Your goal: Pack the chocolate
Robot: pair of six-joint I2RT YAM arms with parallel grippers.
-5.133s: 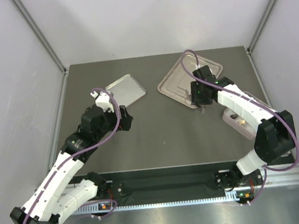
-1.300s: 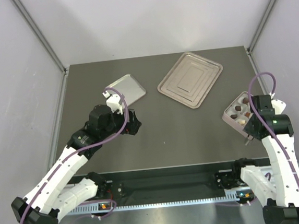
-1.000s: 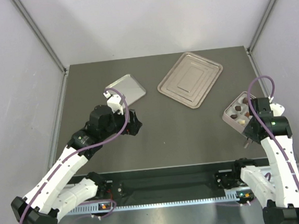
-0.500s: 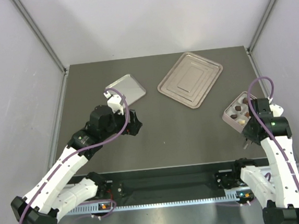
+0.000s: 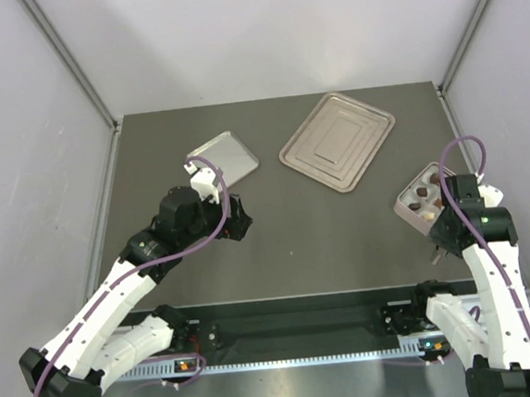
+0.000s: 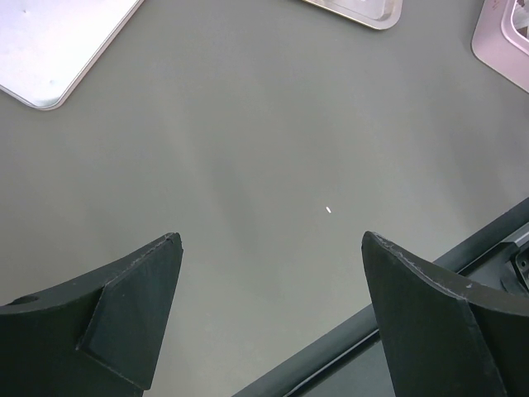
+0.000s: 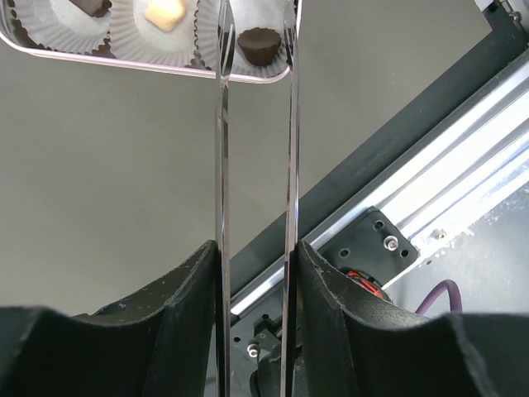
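Note:
The chocolate sits in white paper cups inside a pale pink box (image 5: 413,211) at the table's right edge. The right wrist view shows a dark brown piece (image 7: 256,41), a cream piece (image 7: 165,12) and another dark piece (image 7: 87,7) in the box (image 7: 124,58). My right gripper (image 7: 254,248) is shut on a pair of thin metal tongs (image 7: 221,165). The tong tips straddle the cup with the dark piece, and that piece sits between them, not yet gripped. In the top view my right gripper (image 5: 440,239) is just near of the box. My left gripper (image 6: 271,240) is open and empty above bare table (image 5: 239,221).
A small silver tray (image 5: 224,156) lies at the back left. A larger silver tray (image 5: 337,141) lies at the back centre. The table's front edge and a metal rail (image 7: 430,174) run close under my right gripper. The box corner shows in the left wrist view (image 6: 504,41).
Over five seconds my right arm has moved with the tongs from the large tray to the box at the right. In the last half second nothing has visibly moved.

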